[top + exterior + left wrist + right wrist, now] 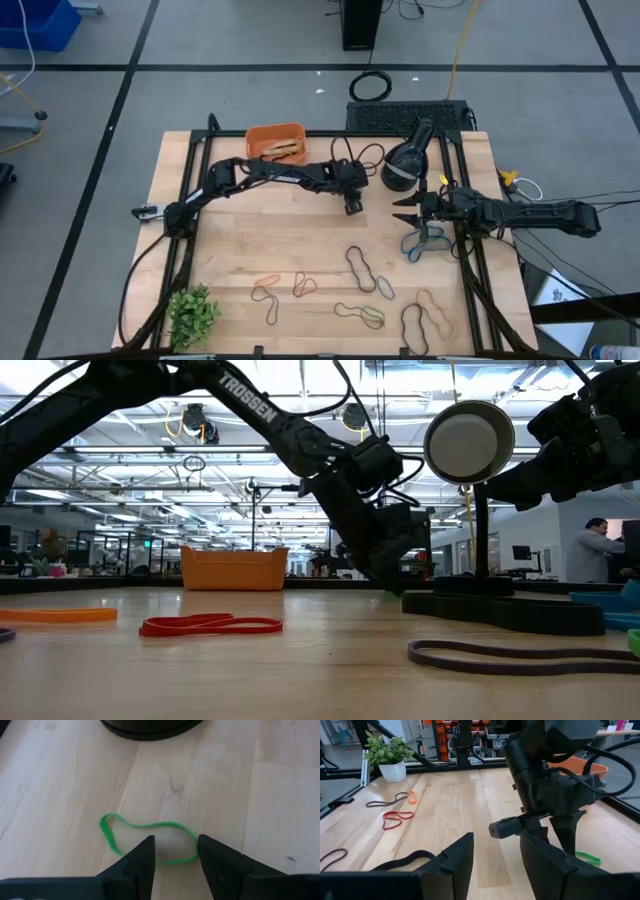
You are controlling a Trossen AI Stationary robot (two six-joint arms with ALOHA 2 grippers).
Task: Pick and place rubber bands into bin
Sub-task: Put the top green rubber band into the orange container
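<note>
A green rubber band (148,842) is seen lying flat on the wooden desk (300,240), directly ahead of the left tool (176,851); the two dark fingers are parted over its near edge and nothing is held between them. In the high view the left tool (352,207) is placed just above the desk's centre, toward 12 o'clock. The orange bin (276,142) is set at the desk's 11 o'clock edge, with tan bands (283,150) already inside it. More rubber bands are scattered along the 6 o'clock side: an orange one (264,291), a red one (304,285), a black one (360,268) and a black-and-tan pair (426,320) toward 5 o'clock. A blue band (424,241) lies at 3 o'clock, just below the right tool (408,210), whose fingers are likewise spread and empty (it is pointed toward the left arm). A black round-headed lamp (405,163) stands at 1 o'clock, and a small potted plant (192,316) at 7 o'clock.
</note>
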